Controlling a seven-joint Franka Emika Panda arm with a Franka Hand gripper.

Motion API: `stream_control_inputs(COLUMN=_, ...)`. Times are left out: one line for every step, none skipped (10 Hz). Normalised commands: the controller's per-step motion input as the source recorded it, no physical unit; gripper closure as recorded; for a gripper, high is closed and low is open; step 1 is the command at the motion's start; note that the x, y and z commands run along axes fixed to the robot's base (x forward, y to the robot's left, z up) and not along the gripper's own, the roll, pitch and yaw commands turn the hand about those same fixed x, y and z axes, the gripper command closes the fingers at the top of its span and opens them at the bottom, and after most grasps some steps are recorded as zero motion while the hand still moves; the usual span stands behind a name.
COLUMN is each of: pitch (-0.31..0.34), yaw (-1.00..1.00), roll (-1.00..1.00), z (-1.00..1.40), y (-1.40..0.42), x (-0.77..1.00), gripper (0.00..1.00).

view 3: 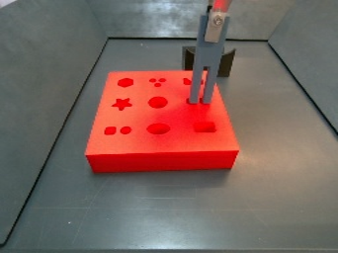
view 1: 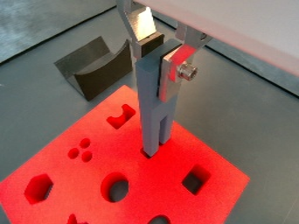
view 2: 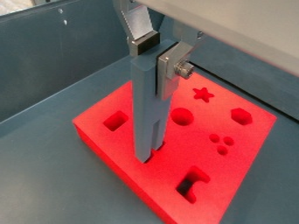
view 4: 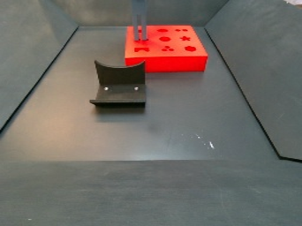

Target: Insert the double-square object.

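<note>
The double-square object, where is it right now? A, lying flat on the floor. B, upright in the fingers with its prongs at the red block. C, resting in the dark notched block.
B: the double-square object stands upright in the gripper, prongs meeting the red block.

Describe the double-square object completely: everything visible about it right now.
The double-square object is a tall, slim grey-blue piece, matte like plastic, splitting low down into two parallel square prongs. It stands upright, its upper end clamped between the silver fingers of the gripper. Its prong tips meet the top of the red block at its edge region, apparently entering a hole; in both wrist views the depth cannot be judged. Nothing else touches it.
</note>
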Motion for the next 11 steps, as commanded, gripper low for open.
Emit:
stream_control_inputs(pitch=0.0, yaw=0.42, roll=0.07, z=-0.25, y=-0.05, x=0.0, gripper=1.0)
stream_control_inputs(pitch=0.003, yaw=0.4, roll=0.09, z=-0.25, y=0.0, x=0.0, gripper=1.0)
stream_control_inputs(pitch=0.0, yaw=0.23, roll=0.07, z=-0.25, y=0.0, x=-0.03, gripper=1.0)
stream_control_inputs(pitch=0.0, yaw=0.0, roll=0.0, z=-0.21, y=0.06, x=-0.1, gripper=1.0)
stream_control_inputs(pitch=0.0, yaw=-0.05, roll=0.0, z=-0.15, y=0.05, x=-0.08, gripper=1.0)
stream_control_inputs(pitch=0.0, yaw=-0.12, roll=0.0, z=-0.15, y=0.03, x=-0.07, gripper=1.0)
stream_control_inputs(pitch=0.0, yaw=-0.15, roll=0.0, z=-0.11, y=0.0, x=-0.03, gripper=1.0)
stream_control_inputs(pitch=0.0, yaw=-0.13, roll=0.0, z=-0.2, y=0.0, x=0.0, gripper=1.0)
stream_control_inputs(pitch=0.0, yaw=-0.16, roll=0.0, z=-0.29, y=0.0, x=0.0, gripper=1.0)
stream_control_inputs(pitch=0.0, yaw=-0.17, roll=0.01, z=-0.26, y=0.0, x=0.0, gripper=1.0)
stream_control_inputs(pitch=0.0, yaw=-0.15, roll=0.02, z=-0.24, y=0.0, x=-0.01, gripper=1.0)
